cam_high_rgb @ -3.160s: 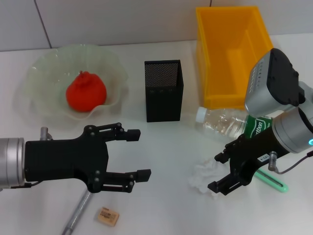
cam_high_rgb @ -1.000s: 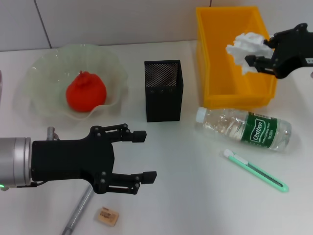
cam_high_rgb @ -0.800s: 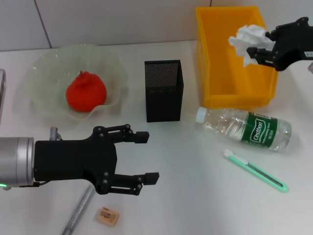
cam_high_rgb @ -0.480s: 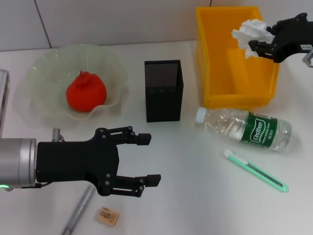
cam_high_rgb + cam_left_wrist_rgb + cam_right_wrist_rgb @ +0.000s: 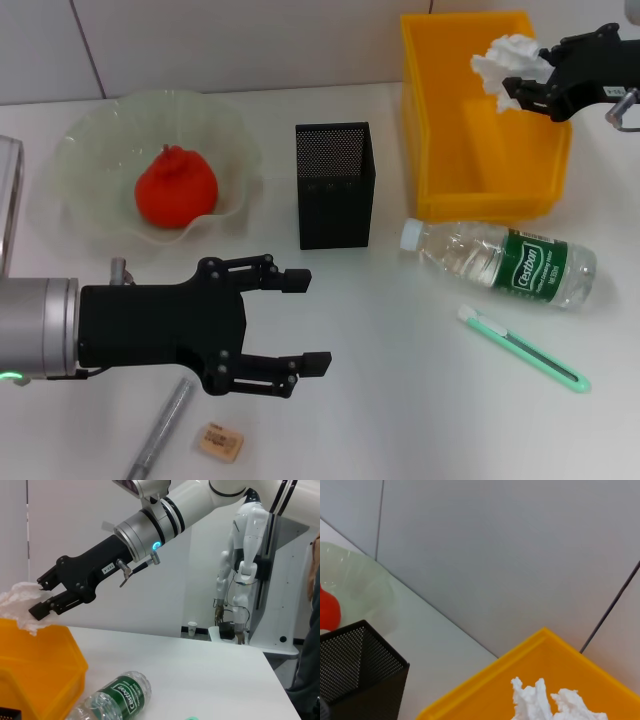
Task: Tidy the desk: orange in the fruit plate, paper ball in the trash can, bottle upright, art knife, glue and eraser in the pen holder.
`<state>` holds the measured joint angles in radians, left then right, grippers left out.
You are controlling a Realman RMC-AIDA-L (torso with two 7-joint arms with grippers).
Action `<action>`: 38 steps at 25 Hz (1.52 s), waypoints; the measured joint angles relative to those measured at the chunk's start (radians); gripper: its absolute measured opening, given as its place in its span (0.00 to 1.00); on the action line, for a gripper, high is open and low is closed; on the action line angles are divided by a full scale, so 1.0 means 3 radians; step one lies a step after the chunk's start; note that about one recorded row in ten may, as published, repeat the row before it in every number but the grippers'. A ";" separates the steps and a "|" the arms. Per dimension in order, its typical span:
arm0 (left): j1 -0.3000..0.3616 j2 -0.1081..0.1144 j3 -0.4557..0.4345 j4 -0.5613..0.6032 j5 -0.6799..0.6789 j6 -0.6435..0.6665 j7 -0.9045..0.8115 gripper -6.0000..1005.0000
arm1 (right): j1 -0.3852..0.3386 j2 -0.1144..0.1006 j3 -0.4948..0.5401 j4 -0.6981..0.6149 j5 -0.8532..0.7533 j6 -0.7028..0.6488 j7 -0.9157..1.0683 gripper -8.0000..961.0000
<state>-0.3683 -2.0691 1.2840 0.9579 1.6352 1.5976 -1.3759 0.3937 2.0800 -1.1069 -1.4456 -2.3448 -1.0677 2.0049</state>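
Observation:
My right gripper (image 5: 519,88) is opening to release the white paper ball (image 5: 505,58) above the far right part of the yellow trash can (image 5: 437,130). The left wrist view shows that gripper (image 5: 41,598) with the paper ball (image 5: 17,605) over the trash can (image 5: 40,667). The orange (image 5: 176,188) lies in the pale-green fruit plate (image 5: 90,135). The bottle (image 5: 500,262) lies on its side. The green art knife (image 5: 522,348) lies nearer me. My left gripper (image 5: 305,322) hovers open above the tan eraser (image 5: 219,441), near the black pen holder (image 5: 335,185).
A slim silver-grey stick (image 5: 155,440), possibly the glue, lies beside the eraser under my left arm. The right wrist view shows the paper ball (image 5: 555,702) over the trash can rim (image 5: 485,682), with the pen holder (image 5: 360,670) and the fruit plate (image 5: 355,580) nearby.
My right gripper took the paper ball off the table and carried it up over the trash can, drifting farther back in the last second. My left gripper crept slightly right.

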 joint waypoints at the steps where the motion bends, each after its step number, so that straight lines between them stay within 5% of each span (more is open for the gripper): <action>1: -0.0003 0.0001 0.0000 -0.0005 0.0000 -0.0001 0.0000 0.84 | 0.0000 0.0005 0.0006 -0.0009 0.0009 0.0016 0.0023 0.46; 19: -0.0017 0.0005 0.0000 -0.0018 0.0000 -0.0008 0.0000 0.84 | -0.0008 0.0005 0.0049 -0.0024 0.0019 0.0056 0.0044 0.79; 30: -0.0047 -0.0001 0.0000 -0.0058 0.0049 -0.0056 0.0000 0.84 | -0.0276 0.0009 -0.0047 -0.0348 0.0262 -0.0021 0.0081 0.84; 38: -0.0056 -0.0001 0.0009 -0.0075 0.0048 -0.0074 -0.0003 0.84 | -0.0568 0.0016 -0.0068 -0.1029 0.0466 -0.0667 0.0483 0.84</action>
<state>-0.3850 -2.0694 1.2867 0.9355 1.6497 1.5753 -1.3767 0.2233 2.0848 -1.1273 -1.7544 -2.2050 -1.2678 2.1499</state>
